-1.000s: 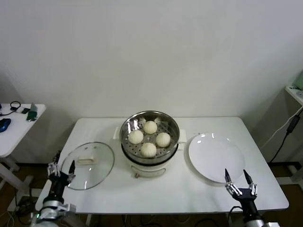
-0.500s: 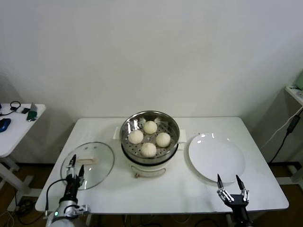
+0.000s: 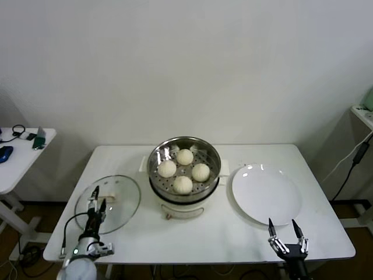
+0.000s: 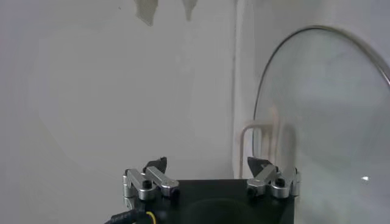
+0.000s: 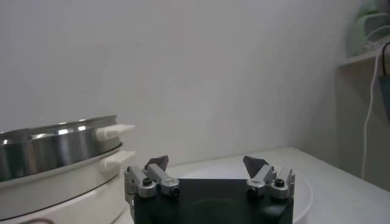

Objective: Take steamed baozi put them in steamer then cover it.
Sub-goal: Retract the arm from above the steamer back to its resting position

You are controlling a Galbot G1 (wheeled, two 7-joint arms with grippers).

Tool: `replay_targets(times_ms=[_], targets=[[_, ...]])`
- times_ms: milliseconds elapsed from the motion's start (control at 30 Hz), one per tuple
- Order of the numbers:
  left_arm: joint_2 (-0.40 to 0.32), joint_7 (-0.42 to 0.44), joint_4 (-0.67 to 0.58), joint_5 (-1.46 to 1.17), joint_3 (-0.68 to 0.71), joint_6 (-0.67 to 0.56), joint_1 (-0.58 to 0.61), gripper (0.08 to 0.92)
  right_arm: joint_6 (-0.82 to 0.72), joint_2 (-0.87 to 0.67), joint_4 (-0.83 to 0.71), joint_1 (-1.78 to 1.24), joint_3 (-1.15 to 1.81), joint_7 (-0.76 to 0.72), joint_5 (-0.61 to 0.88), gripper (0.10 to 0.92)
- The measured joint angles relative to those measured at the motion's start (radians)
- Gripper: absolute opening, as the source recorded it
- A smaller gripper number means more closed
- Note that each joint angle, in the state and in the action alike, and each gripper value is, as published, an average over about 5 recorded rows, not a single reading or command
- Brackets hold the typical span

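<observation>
Left gripper (image 3: 97, 196): fingers spread, empty, over the cover (image 3: 116, 201), which lies flat on the table (image 3: 221, 233). Right gripper (image 3: 285, 229): fingers spread, empty, at the table's front edge, white plate (image 3: 266, 193) just beyond. Steamer (image 3: 184, 175): between the two grippers, farther back, uncovered, holding four steamed baozi (image 3: 183, 171).

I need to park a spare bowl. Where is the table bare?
Bare: the table strip right of the plate, and the back corners. Crowded: the middle row, where cover, steamer and plate sit close.
</observation>
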Motion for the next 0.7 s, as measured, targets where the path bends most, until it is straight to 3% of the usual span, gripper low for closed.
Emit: replay_targets(times_ms=[433, 700], targets=[[0.027, -0.004, 0.107, 0.023, 0.005, -0.007, -0.083, 0.814, 0.011, 0.016, -0.001, -0.007, 0.004, 0.0, -0.01, 0.823], [0.029, -0.001, 0.138, 0.04, 0.005, -0.013, -0.102, 0.611, 0.013, 0.025, -0.004, -0.006, 0.003, 0.001, -0.012, 0.823]])
